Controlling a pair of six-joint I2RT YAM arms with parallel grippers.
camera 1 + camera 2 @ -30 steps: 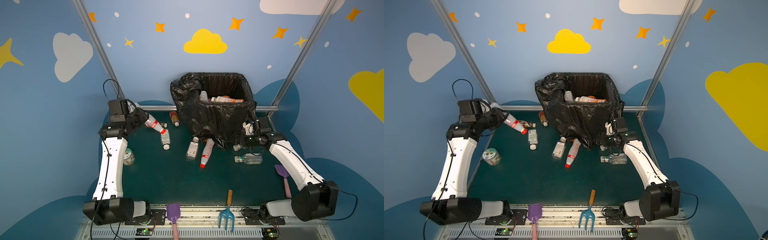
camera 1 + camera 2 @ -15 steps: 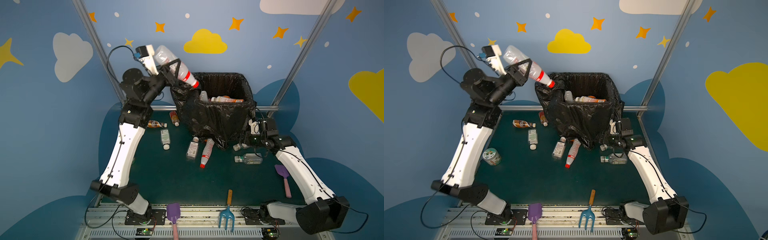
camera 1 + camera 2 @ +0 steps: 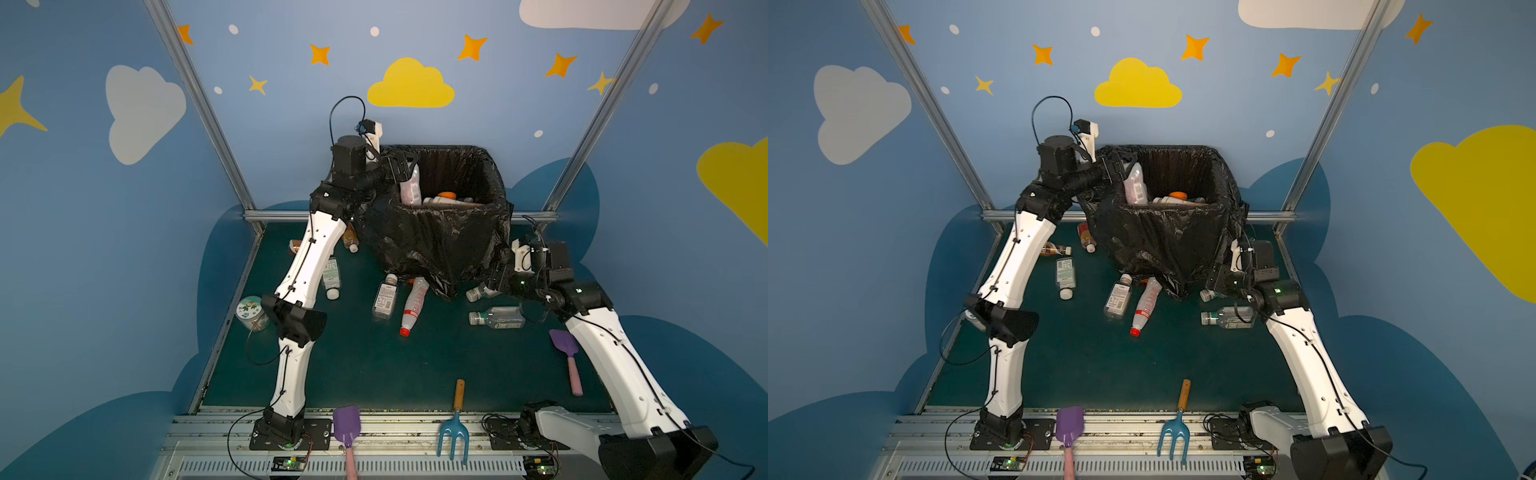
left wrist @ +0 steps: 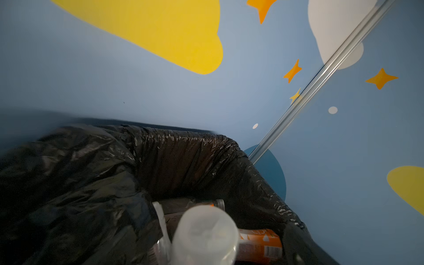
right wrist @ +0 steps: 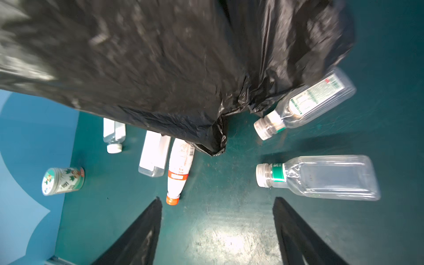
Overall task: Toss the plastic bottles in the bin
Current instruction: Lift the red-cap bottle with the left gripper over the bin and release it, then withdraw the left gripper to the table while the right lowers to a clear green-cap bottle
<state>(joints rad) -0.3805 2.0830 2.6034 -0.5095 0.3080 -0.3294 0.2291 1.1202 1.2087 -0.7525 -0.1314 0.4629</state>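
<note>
A blue cell painted with clouds and stars has a dark green worktop (image 3: pixel 374 365). At the back stands the bin (image 3: pixel 436 245), lined with a crinkled black bag. The left end effector (image 3: pixel 400 165) sits high at the bin's left rim. A pale bottle (image 3: pixel 410 189) stands nearly upright just beneath it, inside the bin's mouth. Whether its fingers are spread or pinching that bottle cannot be told. An orange-labelled bottle (image 4: pixel 259 247) lies in the bin. The right end effector (image 5: pixel 216 199) hovers low by the bin's front right corner, fingers spread with nothing between them. Just beyond it lie a green-labelled clear bottle (image 5: pixel 305 103), touching the bag, and a plain clear bottle (image 5: pixel 321 176). A red-capped bottle (image 5: pixel 177 169) and a square clear bottle (image 5: pixel 153 153) lie side by side at the bin's front. A round jar (image 5: pixel 63 181) sits near the worktop's left edge.
</note>
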